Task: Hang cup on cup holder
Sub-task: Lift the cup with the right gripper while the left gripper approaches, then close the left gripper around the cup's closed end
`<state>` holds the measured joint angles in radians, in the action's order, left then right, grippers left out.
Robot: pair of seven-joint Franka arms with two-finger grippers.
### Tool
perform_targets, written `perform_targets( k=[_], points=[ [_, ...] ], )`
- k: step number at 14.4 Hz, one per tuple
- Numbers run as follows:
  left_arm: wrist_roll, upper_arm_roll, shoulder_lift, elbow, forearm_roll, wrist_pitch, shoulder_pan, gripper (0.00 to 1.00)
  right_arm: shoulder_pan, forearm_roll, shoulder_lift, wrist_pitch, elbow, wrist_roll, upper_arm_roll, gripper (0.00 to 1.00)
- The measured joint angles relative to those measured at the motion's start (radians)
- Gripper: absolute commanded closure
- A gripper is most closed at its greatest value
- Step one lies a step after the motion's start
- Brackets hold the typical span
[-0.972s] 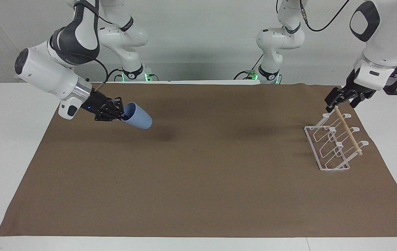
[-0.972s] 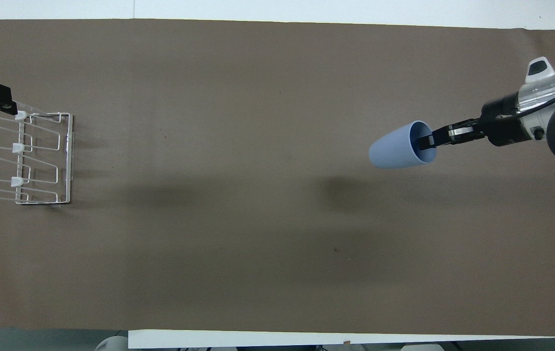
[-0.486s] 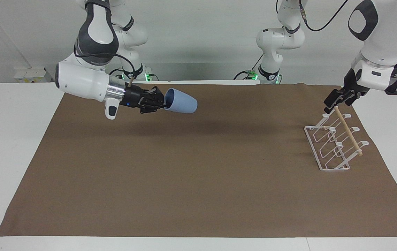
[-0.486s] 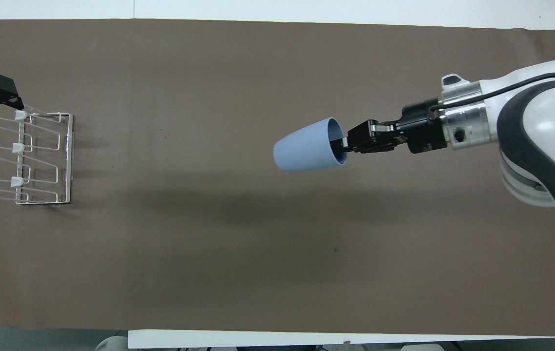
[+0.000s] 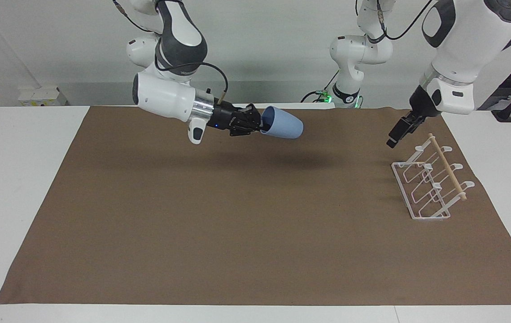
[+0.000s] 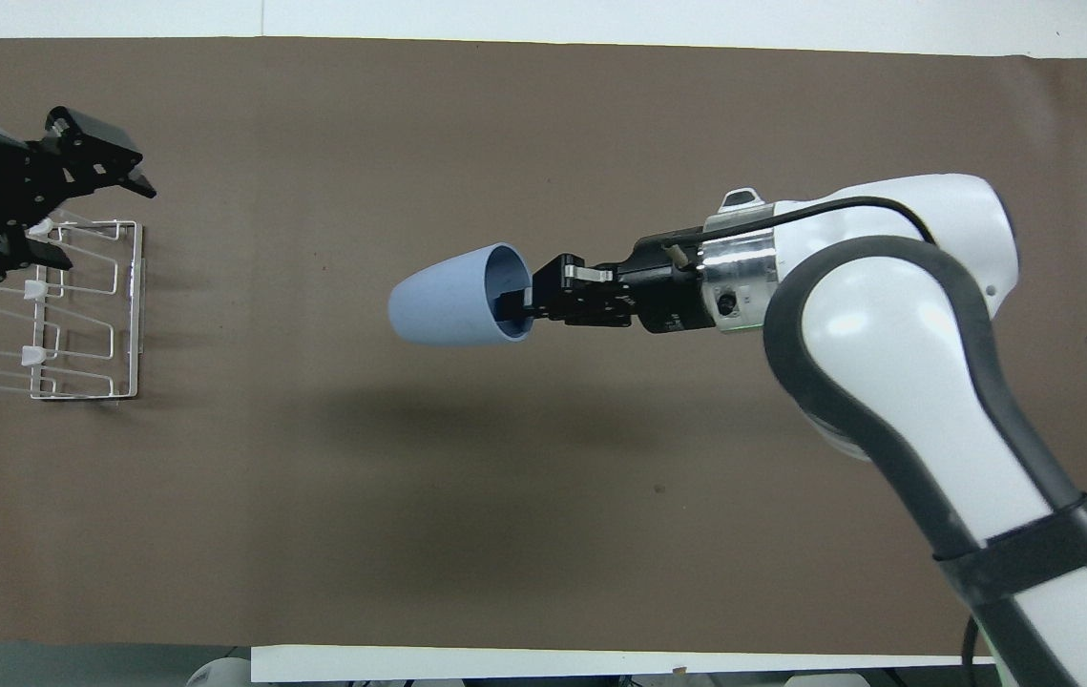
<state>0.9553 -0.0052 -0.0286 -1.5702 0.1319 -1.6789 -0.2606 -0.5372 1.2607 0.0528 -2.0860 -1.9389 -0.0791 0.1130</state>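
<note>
Cup first: that small light-blue plastic tumbler is up in the air over the brown mat, lying on its side, base aimed toward the left arm's end of the table and open rim facing back along the arm that carries it. The right gripper has it pinched at the rim, one finger inside the mouth and one outside, clamped tight on the wall. My read is that this sideways hold is deliberate: it leaves the base end free, so the left gripper can take hold there.

And the target? The white wire cup holder, with its slanted looped prongs and light wooden dowel across the top, sits on the mat at the left arm's end, well apart from the cup. No cup on it yet.

Over by that rack the left gripper hangs in the air just above the corner nearest the robots, jaws spread wide, touching nothing that I can make out. It looks posted there to take the cup when it arrives, though that's my guess.

So: mid-carry, with less than half of the mat's width to cross and then the tricky threading onto a prong.
</note>
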Motion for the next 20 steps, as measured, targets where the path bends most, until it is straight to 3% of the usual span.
perform_targets(
  k=[4,8,13,20],
  points=[
    [0.393,-0.004,0.0,0.0,0.128,-0.073,-0.08,0.0,-0.044,0.017,0.0,-0.042,-0.001,0.029,0.001,1.0],
    [0.614,-0.006,0.009,-0.034,0.207,-0.113,-0.127,0.0,-0.044,0.017,0.0,-0.042,-0.004,0.03,0.005,1.0],
    [0.737,-0.011,0.1,-0.221,0.29,-0.237,-0.226,0.0,-0.043,0.017,0.0,-0.042,-0.012,0.03,0.008,1.0],
    [0.799,-0.012,0.114,-0.301,0.331,-0.328,-0.239,0.01,-0.044,0.017,-0.002,-0.045,-0.013,0.03,0.01,1.0]
  ],
)
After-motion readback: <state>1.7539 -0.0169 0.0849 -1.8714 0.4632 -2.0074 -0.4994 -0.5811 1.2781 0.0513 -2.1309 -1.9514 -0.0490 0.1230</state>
